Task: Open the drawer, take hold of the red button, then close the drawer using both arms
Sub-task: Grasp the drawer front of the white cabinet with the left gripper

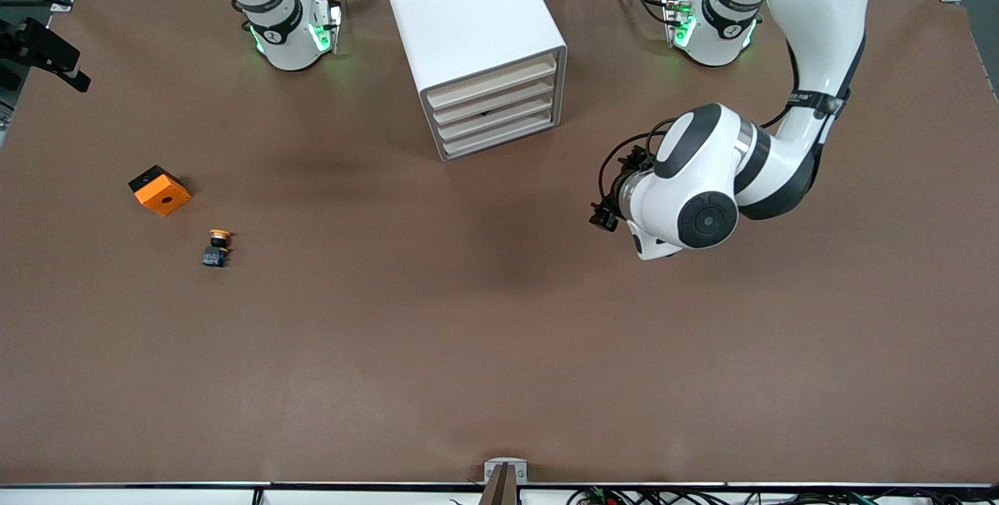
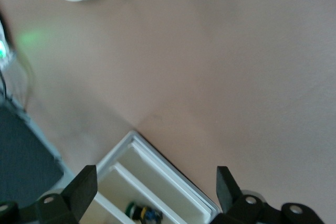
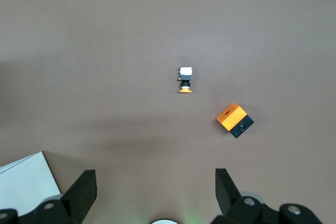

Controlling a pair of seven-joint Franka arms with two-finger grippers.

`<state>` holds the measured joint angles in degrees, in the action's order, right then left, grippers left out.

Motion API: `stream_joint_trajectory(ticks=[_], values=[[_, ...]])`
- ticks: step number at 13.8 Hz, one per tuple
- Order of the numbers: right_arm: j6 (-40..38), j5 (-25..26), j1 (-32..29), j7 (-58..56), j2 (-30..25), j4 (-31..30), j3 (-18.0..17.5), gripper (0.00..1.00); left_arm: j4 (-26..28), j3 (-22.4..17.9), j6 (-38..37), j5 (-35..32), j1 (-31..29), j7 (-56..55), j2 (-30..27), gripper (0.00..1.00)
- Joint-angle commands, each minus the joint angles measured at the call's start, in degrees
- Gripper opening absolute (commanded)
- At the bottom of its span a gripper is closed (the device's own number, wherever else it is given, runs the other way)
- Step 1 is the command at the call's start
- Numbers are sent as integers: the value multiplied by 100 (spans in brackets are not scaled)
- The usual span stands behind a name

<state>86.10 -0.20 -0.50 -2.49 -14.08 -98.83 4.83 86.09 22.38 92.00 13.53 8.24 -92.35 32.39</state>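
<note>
Brown table: one drawer cabinet, two grippers open.

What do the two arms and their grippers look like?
Both arms are glossy white with black joint rings, and green lights glow at their bases. Black cables loop at the left arm's wrist. The left gripper and right gripper have black, angular fingers.

Even overhead light falls on my bench, throwing soft, diffuse shadows under my left arm and beside the drawer cabinet. My left wrist view is blurred and washed out; green base lights glow.
</note>
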Motion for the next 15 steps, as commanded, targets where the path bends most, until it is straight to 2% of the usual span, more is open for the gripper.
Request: stream_joint_trajectory(ticks=[1, 3, 8, 12, 15], values=[[-31, -42, -20, 91, -139, -119, 9, 100, -233, 29, -191, 377, 11, -764, 503, 100], [-84, -7, -38, 100, -148, -119, 18, 100, -233, 29, -506, 413, 99, -1310, 776, 100], [-49, 2, -47, 170, -148, -119, 18, 100, -233, 21, -1333, 1097, 292, -2109, 1242, 100], [-49, 11, -29, 258, -148, -93, 0, 100, -225, 12, -1431, 1467, 591, -3077, 1611, 100], [-58, 37, -3, 258, -139, -40, -9, 100, -225, 12, -1439, 1643, 740, -3395, 1744, 100]])
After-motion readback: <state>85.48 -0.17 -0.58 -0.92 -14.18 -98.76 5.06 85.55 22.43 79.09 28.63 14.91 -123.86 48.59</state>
